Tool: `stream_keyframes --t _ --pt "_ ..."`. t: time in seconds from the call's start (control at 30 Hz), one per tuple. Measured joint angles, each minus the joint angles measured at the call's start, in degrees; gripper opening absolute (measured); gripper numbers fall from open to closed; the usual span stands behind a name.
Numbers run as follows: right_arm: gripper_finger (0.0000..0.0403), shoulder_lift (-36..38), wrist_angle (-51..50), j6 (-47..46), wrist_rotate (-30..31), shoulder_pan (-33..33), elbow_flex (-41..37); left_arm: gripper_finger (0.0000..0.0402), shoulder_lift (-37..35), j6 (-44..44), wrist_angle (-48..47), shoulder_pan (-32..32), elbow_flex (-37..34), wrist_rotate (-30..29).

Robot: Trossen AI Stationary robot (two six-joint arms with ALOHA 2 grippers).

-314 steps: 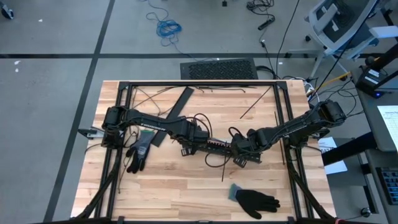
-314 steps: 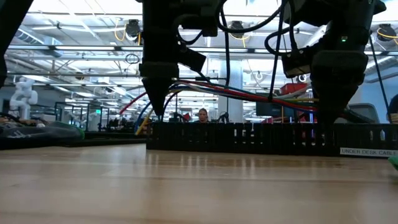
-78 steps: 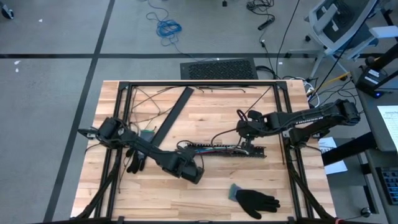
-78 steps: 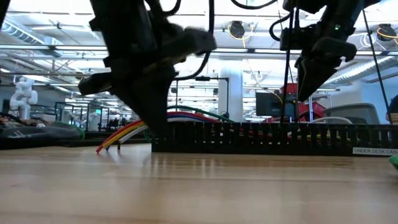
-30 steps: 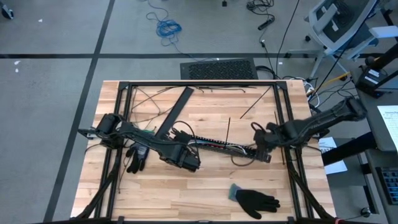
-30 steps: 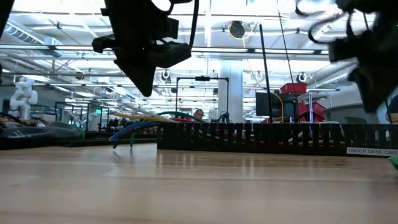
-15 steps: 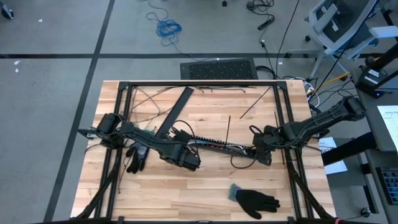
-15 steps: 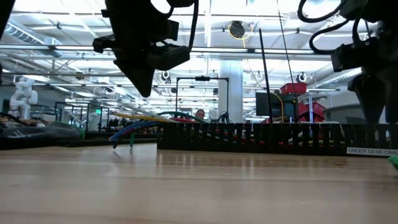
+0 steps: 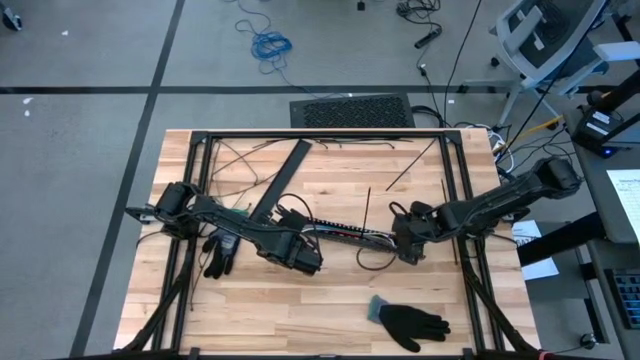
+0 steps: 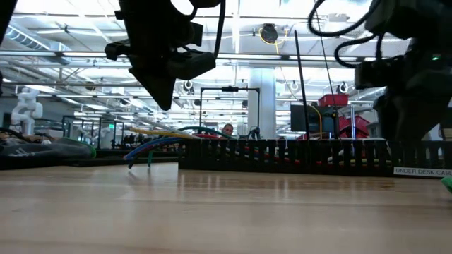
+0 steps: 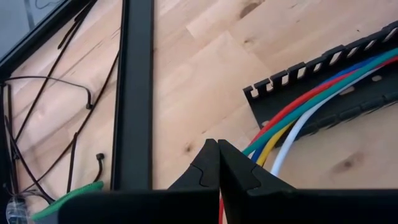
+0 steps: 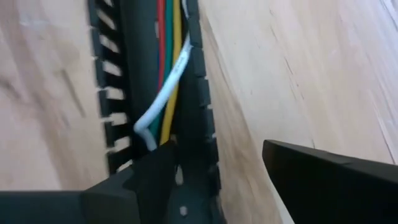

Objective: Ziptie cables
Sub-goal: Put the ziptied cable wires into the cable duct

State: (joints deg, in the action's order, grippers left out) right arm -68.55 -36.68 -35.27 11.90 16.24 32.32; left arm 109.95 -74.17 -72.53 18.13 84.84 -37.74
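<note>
High view: right gripper (image 9: 408,246) moved toward 9 o'clock, jaws spread, holding nothing, over the cables (image 9: 345,236). Left gripper (image 9: 306,262) closed, empty. Probably reaching to grasp again.

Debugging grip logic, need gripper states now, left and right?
Left gripper: closed, holding nothing, near the cables.
Right gripper: open, empty, straddling the slotted cable duct.

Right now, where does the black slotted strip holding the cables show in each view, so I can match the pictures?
High view: slotted strip at table middle, between the two arms.
Low view: strip runs across the centre and right, standing on the table.
Left wrist view: its end at the right, cables spilling out.
Right wrist view: strip runs lengthwise, cables inside.
Shared landmark: the coloured cables.
</note>
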Motion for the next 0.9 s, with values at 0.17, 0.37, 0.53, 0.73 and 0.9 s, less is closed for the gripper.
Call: stream_keyframes --t 0.17,0.37,0.53,0.73,0.9 --pt "0.0225 -4.5 1.9 1.6 0.0 -2.0 0.0 0.0 0.0 0.0 0.0 0.0 0.0 0.0" --pt "0.0195 -11.1 7.4 2.3 0.3 -2.8 0.1 0.0 0.0 0.0 0.0 0.0 0.0 0.2" --pt "0.0122 -13.3 9.2 0.8 -0.1 -2.7 0.3 0.0 -0.2 0.0 -0.1 0.0 0.0 0.7" --pt "0.0011 -12.8 8.6 2.3 0.3 -2.6 0.1 0.0 -0.2 1.4 -0.4 0.0 0.0 2.5" --pt "0.0002 -12.6 7.4 3.5 0.2 -2.7 0.1 0.0 -1.7 10.6 -0.4 0.0 0.0 6.3"
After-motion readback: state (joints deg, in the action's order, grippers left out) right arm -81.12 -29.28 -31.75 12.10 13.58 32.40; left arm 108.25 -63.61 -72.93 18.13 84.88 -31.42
